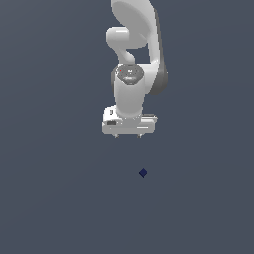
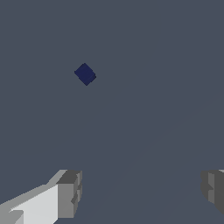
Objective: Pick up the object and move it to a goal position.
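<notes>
The object (image 1: 143, 172) is a tiny dark navy-blue cube, seen diamond-shaped, lying alone on the grey floor. In the exterior view it sits below my white gripper (image 1: 128, 135) and a little toward that view's right, with a clear gap between them. The wrist view shows the cube (image 2: 85, 74) well away from my gripper (image 2: 142, 192). The two grey fingertips (image 2: 70, 192) stand wide apart with nothing between them, so the gripper is open.
A uniform dark grey surface (image 1: 54, 198) fills both views. The white arm (image 1: 134, 44) rises from the gripper toward the top of the exterior view.
</notes>
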Motion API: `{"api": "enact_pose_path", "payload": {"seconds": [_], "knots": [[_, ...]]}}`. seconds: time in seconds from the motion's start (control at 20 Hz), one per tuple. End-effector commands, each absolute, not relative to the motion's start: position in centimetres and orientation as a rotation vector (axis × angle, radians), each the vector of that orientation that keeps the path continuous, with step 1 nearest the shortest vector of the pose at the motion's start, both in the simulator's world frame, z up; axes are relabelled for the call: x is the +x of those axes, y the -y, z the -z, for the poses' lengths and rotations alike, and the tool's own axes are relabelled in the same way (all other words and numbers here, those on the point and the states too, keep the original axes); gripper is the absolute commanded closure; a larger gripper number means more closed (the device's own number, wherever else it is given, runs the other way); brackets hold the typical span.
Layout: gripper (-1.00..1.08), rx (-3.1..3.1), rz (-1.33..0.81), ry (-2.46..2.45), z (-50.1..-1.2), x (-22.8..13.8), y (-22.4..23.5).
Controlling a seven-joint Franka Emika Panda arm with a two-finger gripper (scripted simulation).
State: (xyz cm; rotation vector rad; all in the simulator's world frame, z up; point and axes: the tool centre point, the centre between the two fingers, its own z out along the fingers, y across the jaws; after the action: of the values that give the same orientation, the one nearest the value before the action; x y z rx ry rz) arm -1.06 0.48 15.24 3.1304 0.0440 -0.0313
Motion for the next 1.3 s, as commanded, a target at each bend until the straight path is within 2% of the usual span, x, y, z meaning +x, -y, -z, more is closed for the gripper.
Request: {"api": "enact_pose_path", "payload": {"seconds": [0.0,0.55,1.25], "knots": [[-0.92,3.129,0.032,-0.047,-15.2,-1.1,-0.5],[-0.92,3.118,0.03,-0.225,-14.2,0.9,-1.5],[-0.92,3.016,0.017,-0.841,-9.6,6.9,-5.3]]}}
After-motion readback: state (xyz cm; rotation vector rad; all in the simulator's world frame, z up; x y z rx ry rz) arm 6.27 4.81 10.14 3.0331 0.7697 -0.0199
